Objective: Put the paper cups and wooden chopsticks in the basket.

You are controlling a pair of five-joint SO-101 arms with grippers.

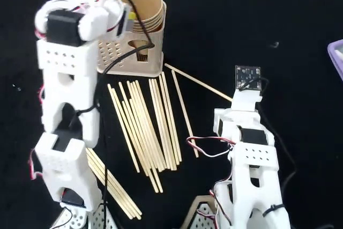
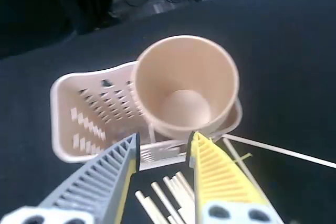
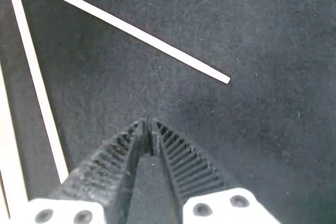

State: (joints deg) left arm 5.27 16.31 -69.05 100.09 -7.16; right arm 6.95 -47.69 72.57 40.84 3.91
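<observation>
Nesting together, the tan paper cups [image 1: 146,5] stand upright as a stack in one end of the cream perforated plastic basket [image 1: 126,60]. The basket sits near the far edge of the black cloth surface [image 1: 289,36]. The left arm's fingers [image 2: 218,177] hang released just above and in front of the stack's rim, over the basket's near wall.

The pale wooden chopsticks [image 1: 142,127] all lie on the surface. A loose fan of them spreads just in front of the basket, and a second bundle [image 1: 112,183] runs beside the left arm toward the near edge. A slanted stray chopstick [image 1: 199,83] runs from the basket's corner toward the right arm. A straighter stray chopstick [image 1: 185,113] lies just right of the fan.

The right arm's fingers [image 3: 178,156] are clenched together tip to tip, low over bare cloth, near the slanted stray's end but apart from it. Open cloth stretches right of that arm to a lilac-rimmed object [image 1: 336,57] at the surface's edge.
</observation>
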